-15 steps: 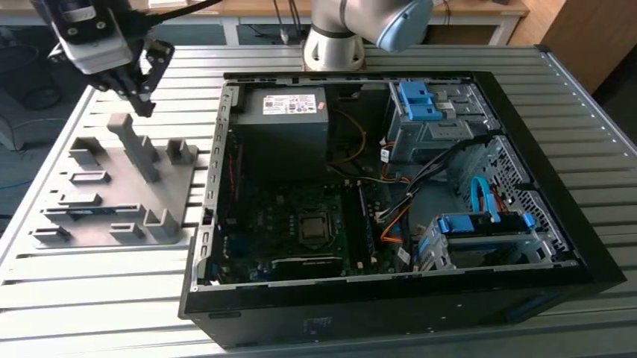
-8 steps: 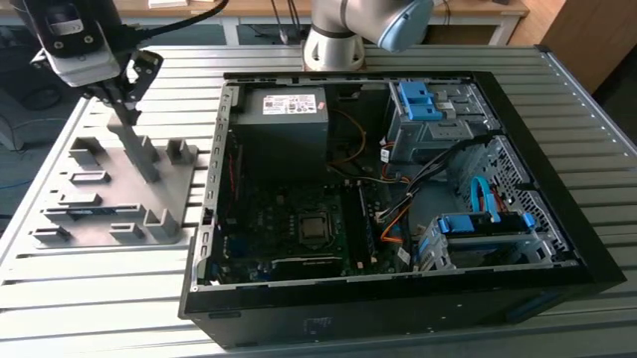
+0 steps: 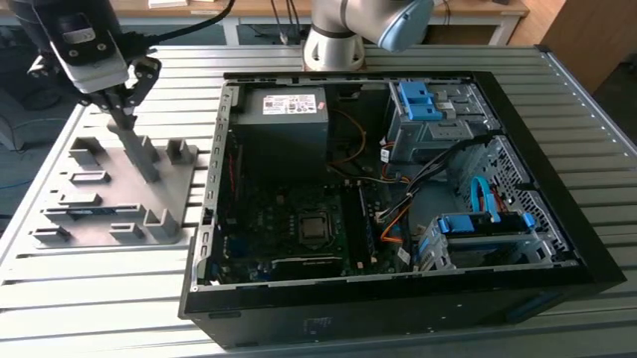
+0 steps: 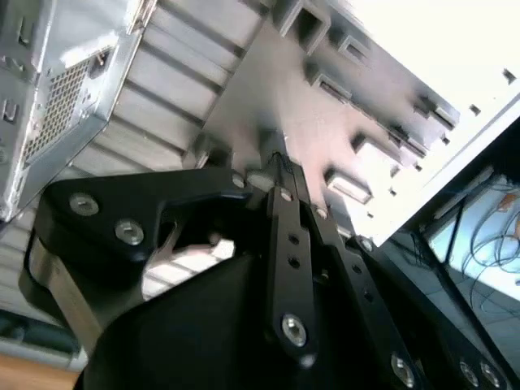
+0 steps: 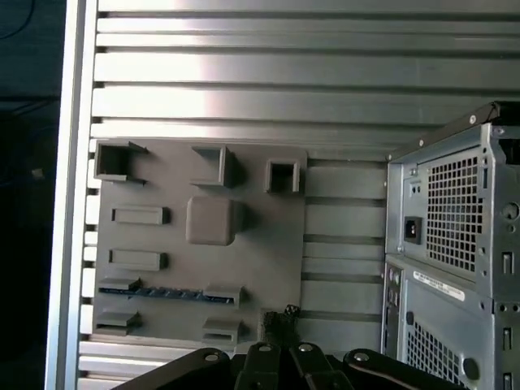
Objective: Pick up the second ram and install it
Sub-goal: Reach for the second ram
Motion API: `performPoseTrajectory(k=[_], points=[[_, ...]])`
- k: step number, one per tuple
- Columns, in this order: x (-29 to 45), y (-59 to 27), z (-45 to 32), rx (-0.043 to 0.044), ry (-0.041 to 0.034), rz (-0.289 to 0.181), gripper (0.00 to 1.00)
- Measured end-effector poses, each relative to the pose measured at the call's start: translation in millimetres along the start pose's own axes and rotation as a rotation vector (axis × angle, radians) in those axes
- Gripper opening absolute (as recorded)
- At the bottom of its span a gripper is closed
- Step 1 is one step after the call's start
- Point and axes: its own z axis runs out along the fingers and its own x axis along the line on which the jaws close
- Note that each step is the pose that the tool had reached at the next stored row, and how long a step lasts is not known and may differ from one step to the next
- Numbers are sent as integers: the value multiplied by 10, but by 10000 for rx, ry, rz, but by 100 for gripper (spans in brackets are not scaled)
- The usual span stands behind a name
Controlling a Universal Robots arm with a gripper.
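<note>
Gripper (image 3: 121, 121) pressed together, empty, hovering over the grey holder plate (image 3: 119, 186). Second ram (image 5: 166, 292) lies in its slot below, offset sideways from the tips. I'd centre mid-stick, square across its thin faces, and grip lightly.

The table (image 3: 100, 313) was ribbed bare metal with a dull sheen. The holder (image 5: 260, 244) looked matt grey plastic. The gripper (image 4: 276, 162) was matt black with shiny screws (image 4: 293, 328). The case (image 5: 455, 211) wall was perforated, unpainted sheet metal.
</note>
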Motion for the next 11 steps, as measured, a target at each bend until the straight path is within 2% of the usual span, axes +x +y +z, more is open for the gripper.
performPoseTrajectory(k=[8, 11], points=[[349, 6, 160, -20, -2, -7, 10], [443, 6, 219, -19, -1, -13, 10]])
